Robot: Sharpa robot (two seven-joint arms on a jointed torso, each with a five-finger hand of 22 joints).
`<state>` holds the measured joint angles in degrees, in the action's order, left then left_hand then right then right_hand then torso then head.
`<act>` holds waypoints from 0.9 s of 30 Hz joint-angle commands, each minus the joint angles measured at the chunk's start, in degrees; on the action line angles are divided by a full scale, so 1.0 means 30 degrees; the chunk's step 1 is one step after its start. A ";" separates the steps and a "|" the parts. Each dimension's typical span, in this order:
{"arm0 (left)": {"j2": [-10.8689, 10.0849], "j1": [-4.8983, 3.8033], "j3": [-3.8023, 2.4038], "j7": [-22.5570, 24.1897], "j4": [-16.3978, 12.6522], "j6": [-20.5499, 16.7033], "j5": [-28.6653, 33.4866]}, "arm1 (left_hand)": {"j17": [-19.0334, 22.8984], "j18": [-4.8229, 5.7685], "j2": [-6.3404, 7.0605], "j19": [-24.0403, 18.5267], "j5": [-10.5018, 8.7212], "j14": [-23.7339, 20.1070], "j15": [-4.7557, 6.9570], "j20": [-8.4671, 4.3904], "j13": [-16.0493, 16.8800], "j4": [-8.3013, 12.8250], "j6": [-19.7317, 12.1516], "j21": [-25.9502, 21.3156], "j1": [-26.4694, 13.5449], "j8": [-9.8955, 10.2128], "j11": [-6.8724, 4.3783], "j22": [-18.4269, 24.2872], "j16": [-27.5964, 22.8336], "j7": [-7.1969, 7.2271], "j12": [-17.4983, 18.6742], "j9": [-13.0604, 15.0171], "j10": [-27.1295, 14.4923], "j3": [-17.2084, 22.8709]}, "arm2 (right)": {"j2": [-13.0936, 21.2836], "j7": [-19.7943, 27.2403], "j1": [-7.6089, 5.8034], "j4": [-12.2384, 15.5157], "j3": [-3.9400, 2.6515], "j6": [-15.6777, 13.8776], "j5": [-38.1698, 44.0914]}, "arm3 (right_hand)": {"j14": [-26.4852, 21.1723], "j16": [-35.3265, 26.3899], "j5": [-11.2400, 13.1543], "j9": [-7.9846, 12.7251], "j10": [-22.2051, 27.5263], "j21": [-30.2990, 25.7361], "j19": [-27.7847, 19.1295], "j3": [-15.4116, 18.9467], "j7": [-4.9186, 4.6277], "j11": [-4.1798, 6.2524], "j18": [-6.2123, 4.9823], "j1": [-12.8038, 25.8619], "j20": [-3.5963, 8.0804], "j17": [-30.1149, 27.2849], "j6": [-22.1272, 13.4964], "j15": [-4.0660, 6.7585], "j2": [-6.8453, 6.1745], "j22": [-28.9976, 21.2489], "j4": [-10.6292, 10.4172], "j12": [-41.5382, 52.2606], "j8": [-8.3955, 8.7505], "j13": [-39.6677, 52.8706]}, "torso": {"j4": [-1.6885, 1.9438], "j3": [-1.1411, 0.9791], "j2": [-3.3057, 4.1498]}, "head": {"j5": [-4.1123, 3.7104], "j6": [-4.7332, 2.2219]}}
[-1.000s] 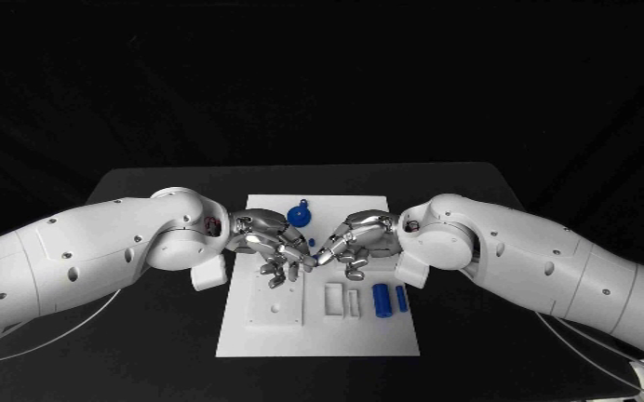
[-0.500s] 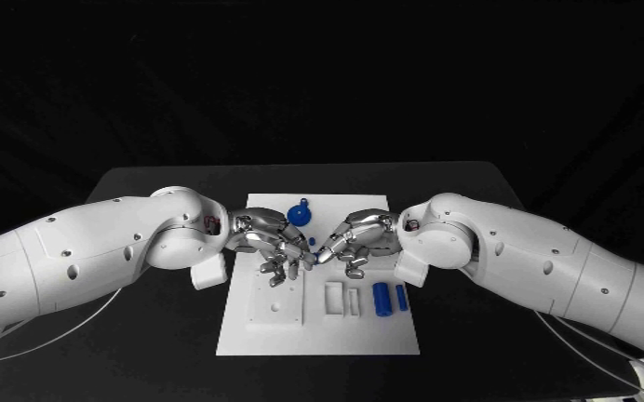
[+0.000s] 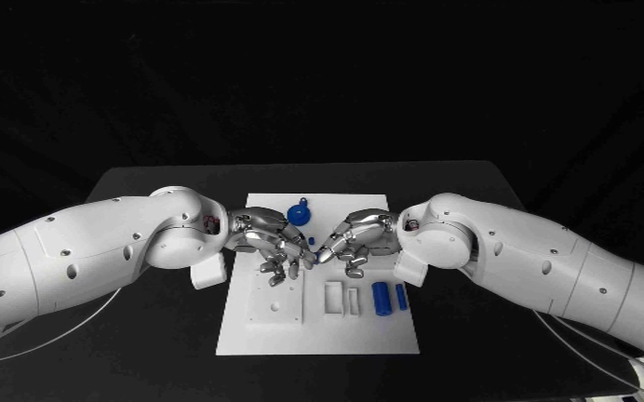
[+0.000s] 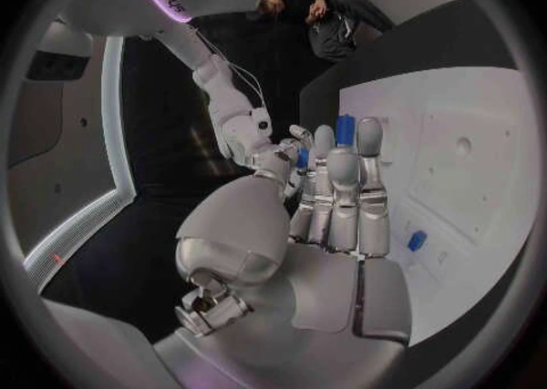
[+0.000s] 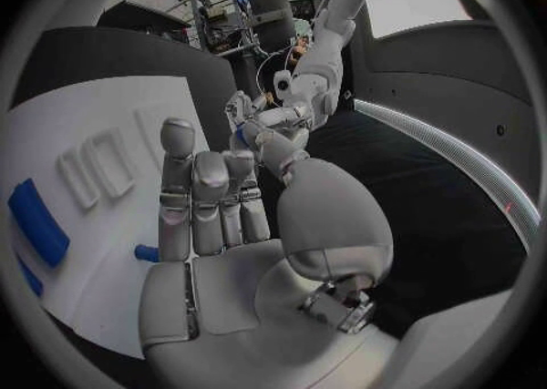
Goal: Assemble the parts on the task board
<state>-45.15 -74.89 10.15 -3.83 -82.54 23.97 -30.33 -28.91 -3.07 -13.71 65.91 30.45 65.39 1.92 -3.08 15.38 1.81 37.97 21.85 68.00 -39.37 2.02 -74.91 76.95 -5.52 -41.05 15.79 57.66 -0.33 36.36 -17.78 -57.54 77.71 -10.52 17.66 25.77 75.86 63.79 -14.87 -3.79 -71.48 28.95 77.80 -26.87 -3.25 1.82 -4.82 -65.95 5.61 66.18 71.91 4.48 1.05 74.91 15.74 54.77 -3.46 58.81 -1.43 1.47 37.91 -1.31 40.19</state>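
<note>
Hands meeting over the task board [image 3: 269, 328] at mid-tabletop, left hand [image 3: 275, 247] and right hand [image 3: 346, 244] fingertips nearly touching, whether they grasp anything unclear, blue parts [image 3: 389, 298] near right edge, near-left board corner bare.

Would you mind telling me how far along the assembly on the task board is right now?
Early, as far as I can judge. Nothing looks clearly assembled: two blue cylinders lie loose on the task board, and a blue knob-like part sits at its far end. In hand: the left hand and right hand meet fingertip to fingertip over the board's middle, near a small blue part; whether either grips it is unclear. Placing the parts remains.
</note>
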 commanded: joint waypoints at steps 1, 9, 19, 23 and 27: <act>0.0071 -0.0020 -0.0050 0.0394 -0.0101 -0.0068 0.0523 | 0.0024 -0.0065 0.0187 -0.0063 -0.0054 -0.0124 -0.0084 0.0072 -0.0026 -0.0020 -0.0228 -0.0011 -0.0099 0.0169 0.0040 -0.0283 0.0088 -0.0091 0.0090 -0.0139 -0.0259 -0.0213 | -0.0107 0.0234 0.0050 0.0076 0.0025 0.0198 0.0080 | 0.0103 0.0108 -0.0056 -0.0021 -0.0098 0.0077 -0.0121 -0.0047 -0.0008 -0.0011 0.0117 0.0023 -0.0020 0.0027 0.0121 -0.0043 0.0107 0.0643 -0.0031 0.0113 -0.0063 0.0020 | -0.0003 0.0002 0.0003 | -0.0010 -0.0005; 0.0060 -0.0020 -0.0050 0.0395 -0.0100 -0.0001 0.0576 | 0.0055 -0.0130 -0.0118 -0.0046 0.0403 -0.0202 -0.0094 0.0127 -0.0125 0.0162 -0.0293 -0.0115 -0.0024 -0.0027 0.0057 -0.0310 0.0140 -0.0074 0.0131 -0.0575 -0.0395 -0.0279 | -0.0112 0.0227 0.0055 0.0045 0.0031 0.0172 0.0082 | 0.0094 0.0093 -0.0064 -0.0021 -0.0085 0.0110 -0.0137 -0.0075 -0.0013 -0.0013 0.0117 0.0000 -0.0020 0.0021 0.0117 -0.0044 0.0090 0.0644 -0.0018 0.0093 -0.0064 0.0020 | 0.0002 0.0011 0.0004 | -0.0026 -0.0001; 0.0073 -0.0020 -0.0049 0.0300 -0.0077 -0.0034 0.0586 | 0.0090 -0.0129 -0.0048 -0.0035 0.0520 -0.0215 -0.0102 0.0123 -0.0253 0.0259 -0.0341 -0.0108 -0.0136 -0.0103 0.0070 -0.0320 0.0168 -0.0103 0.0301 -0.0840 -0.0320 -0.0101 | -0.0116 0.0213 0.0056 0.0051 0.0036 0.0166 0.0083 | 0.0094 0.0093 -0.0064 -0.0021 -0.0085 0.0110 -0.0137 -0.0075 -0.0013 -0.0013 0.0117 0.0000 -0.0020 0.0021 0.0117 -0.0044 0.0090 0.0644 -0.0018 0.0093 -0.0064 0.0020 | -0.0002 0.0010 0.0009 | -0.0022 0.0006; 0.0083 -0.0020 -0.0048 0.0264 -0.0066 -0.0058 0.0586 | 0.0095 -0.0127 -0.0086 -0.0034 0.0493 -0.0221 -0.0105 0.0123 -0.0251 0.0208 -0.0298 -0.0110 -0.0163 -0.0128 0.0074 -0.0319 0.0165 -0.0105 0.0289 -0.0862 -0.0292 -0.0109 | -0.0116 0.0202 0.0056 0.0052 0.0042 0.0175 0.0083 | 0.0094 0.0093 -0.0064 -0.0021 -0.0085 0.0110 -0.0137 -0.0075 -0.0013 -0.0013 0.0117 0.0000 -0.0020 0.0021 0.0117 -0.0044 0.0090 0.0644 -0.0018 0.0093 -0.0064 0.0020 | 0.0000 0.0011 0.0006 | -0.0020 0.0006; 0.0095 -0.0020 -0.0048 0.0239 -0.0060 -0.0071 0.0586 | 0.0103 -0.0127 -0.0107 -0.0018 -0.0036 -0.0215 -0.0111 0.0128 -0.0246 0.0040 -0.0258 -0.0114 -0.0230 -0.0127 0.0071 -0.0312 0.0173 -0.0096 0.0275 -0.0939 -0.0260 -0.0208 | -0.0124 0.0197 0.0056 0.0041 0.0048 0.0172 0.0082 | 0.0094 0.0093 -0.0064 -0.0021 -0.0085 0.0110 -0.0137 -0.0075 -0.0013 -0.0013 0.0117 0.0000 -0.0020 0.0021 0.0117 -0.0044 0.0090 0.0644 -0.0018 0.0093 -0.0064 0.0020 | 0.0001 0.0008 0.0005 | -0.0015 0.0018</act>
<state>-45.17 -74.89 10.14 -4.10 -82.47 23.97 -29.85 -28.67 -3.07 -13.72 65.91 30.67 65.18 1.72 -3.08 14.67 2.16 37.35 21.84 67.53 -39.46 2.15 -74.92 77.18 -5.75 -40.28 13.02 56.70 -0.93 36.28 -17.78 -57.49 77.57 -10.45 17.44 25.94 75.85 63.79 -14.87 -3.78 -71.46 28.95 77.79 -26.77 -3.35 1.81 -4.82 -66.01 5.61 66.17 71.79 4.48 1.11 74.91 15.85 54.77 -3.48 58.80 -1.42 1.49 37.93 -1.38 40.23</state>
